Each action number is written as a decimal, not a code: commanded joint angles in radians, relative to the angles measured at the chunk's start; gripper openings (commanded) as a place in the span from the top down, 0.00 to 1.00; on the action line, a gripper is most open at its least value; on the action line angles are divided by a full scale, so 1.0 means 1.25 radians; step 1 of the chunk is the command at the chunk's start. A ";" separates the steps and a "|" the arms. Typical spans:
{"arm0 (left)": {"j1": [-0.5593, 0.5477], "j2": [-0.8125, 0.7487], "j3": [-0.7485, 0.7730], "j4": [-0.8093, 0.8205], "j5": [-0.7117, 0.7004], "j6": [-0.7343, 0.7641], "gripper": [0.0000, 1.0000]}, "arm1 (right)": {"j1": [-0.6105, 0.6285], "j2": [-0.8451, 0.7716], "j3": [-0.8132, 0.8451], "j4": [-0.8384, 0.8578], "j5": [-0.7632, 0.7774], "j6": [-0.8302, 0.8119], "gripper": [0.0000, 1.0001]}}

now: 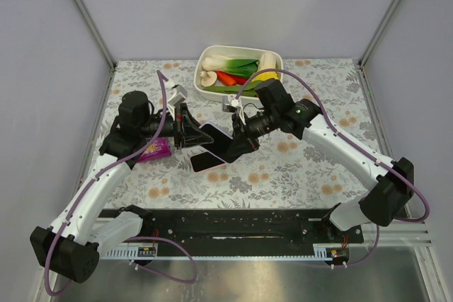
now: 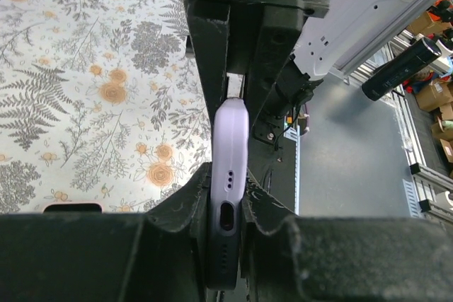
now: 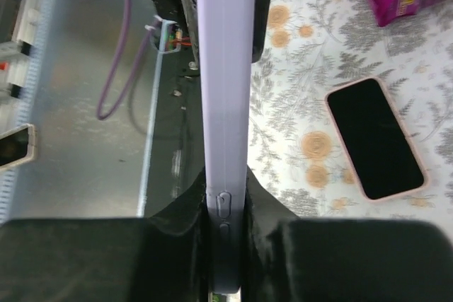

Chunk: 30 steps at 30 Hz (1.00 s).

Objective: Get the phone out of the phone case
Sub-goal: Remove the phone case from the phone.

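Observation:
A phone in a lavender case (image 1: 214, 138) is held in the air above the table between both grippers. My left gripper (image 1: 192, 131) is shut on its bottom end; the left wrist view shows the case edge-on (image 2: 230, 139) with the charging port between the jaws of my left gripper (image 2: 228, 206). My right gripper (image 1: 238, 142) is shut on the other end; in the right wrist view the case's long side (image 3: 225, 68) with its buttons sits between the jaws of my right gripper (image 3: 226, 206). The phone itself is seen edge-on in both wrist views.
A second phone in a pink case (image 1: 207, 161) lies screen-up on the floral tablecloth under the held one; it also shows in the right wrist view (image 3: 375, 139). A purple packet (image 1: 156, 150) lies to the left. A white bin of toy vegetables (image 1: 277, 56) stands at the back.

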 commanded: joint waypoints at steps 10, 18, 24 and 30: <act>0.004 -0.029 0.026 0.121 0.061 -0.049 0.01 | -0.019 -0.064 -0.048 0.035 -0.049 -0.028 1.00; 0.005 0.009 0.054 0.178 0.002 -0.199 0.09 | -0.020 -0.092 -0.054 0.040 0.016 -0.041 1.00; 0.005 0.059 0.019 0.364 0.007 -0.388 0.27 | -0.017 -0.092 -0.048 0.046 0.043 -0.041 1.00; -0.005 0.083 0.020 0.377 0.012 -0.397 0.38 | -0.017 -0.091 -0.047 0.052 0.053 -0.043 1.00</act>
